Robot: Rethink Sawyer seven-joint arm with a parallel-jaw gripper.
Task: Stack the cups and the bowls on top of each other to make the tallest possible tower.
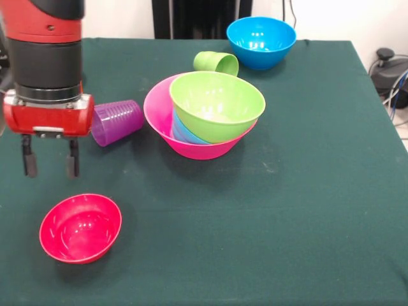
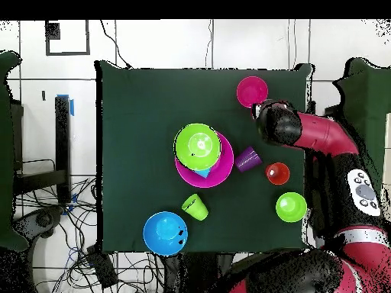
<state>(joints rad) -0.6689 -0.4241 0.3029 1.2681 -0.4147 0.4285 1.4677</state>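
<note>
The gripper (image 1: 49,158) hung from the red and black arm (image 1: 48,57) above the green table (image 1: 287,210), and its two dark fingers (image 1: 29,159) stood apart, holding nothing. Just below it on the cloth the small red bowl (image 1: 81,228) sat upright and empty.

Near the middle of the table was the tower (image 1: 204,118): the large pink bowl (image 1: 159,115) was the base, and a green bowl (image 1: 217,105) sat inside it, tilted toward the camera. Between these two a light blue piece (image 1: 185,132) showed only at its edge, so it was hard to tell if it was a cup or a bowl.

The purple cup (image 1: 116,121) lay on its side just beside the pink bowl, behind the gripper. The light green cup (image 1: 217,62) also lay on its side, behind the tower. The blue bowl (image 1: 261,41) stood upright at the far edge of the table.

In the overhead view, a small red-orange cup (image 2: 277,173) and a small green bowl (image 2: 291,207) stood near the arm, at the side of the table.
</note>
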